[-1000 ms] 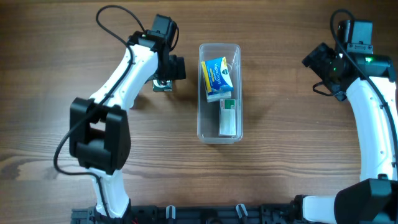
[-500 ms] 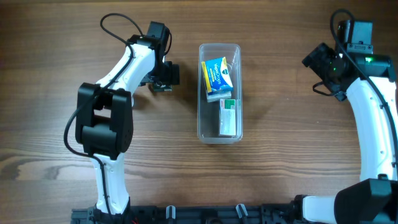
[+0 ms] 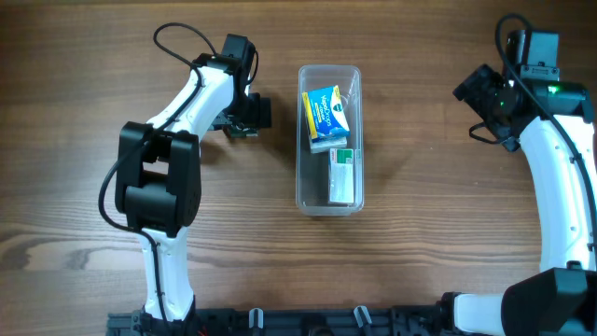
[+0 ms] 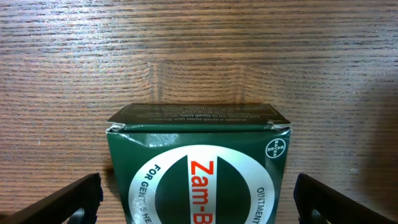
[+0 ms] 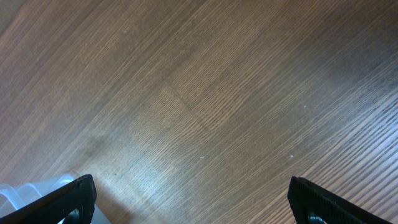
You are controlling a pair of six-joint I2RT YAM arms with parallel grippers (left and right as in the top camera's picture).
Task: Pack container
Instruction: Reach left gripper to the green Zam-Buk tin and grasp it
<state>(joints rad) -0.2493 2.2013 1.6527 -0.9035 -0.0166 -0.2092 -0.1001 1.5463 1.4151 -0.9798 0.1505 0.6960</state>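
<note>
**While the container (image 3: 315, 187) waits, a green box (image 4: 199, 168) is lined up**

Holding a blue box (image 3: 326, 110) and a white box (image 3: 342, 175), the container lies mid-bench (image 3: 420, 233). Just left of it hangs the left gripper (image 4: 199, 200), fingers apart either side of the green box, not clamped. The pick looks to be lined up. Next it must close squarely, lift, and carry over the container. Well right of it, the right gripper (image 5: 193, 200) gapes above bare wood.

Overhead looks straight down on the wooden table (image 3: 420, 233), wide view, the container (image 3: 330, 140) near dead centre. Left wrist sits very low just left of the container, pressed close over a green box (image 4: 199, 168). Right wrist, well right of it, angles across bare wood and catches the container's corner (image 5: 18, 191), shared with overhead.
</note>
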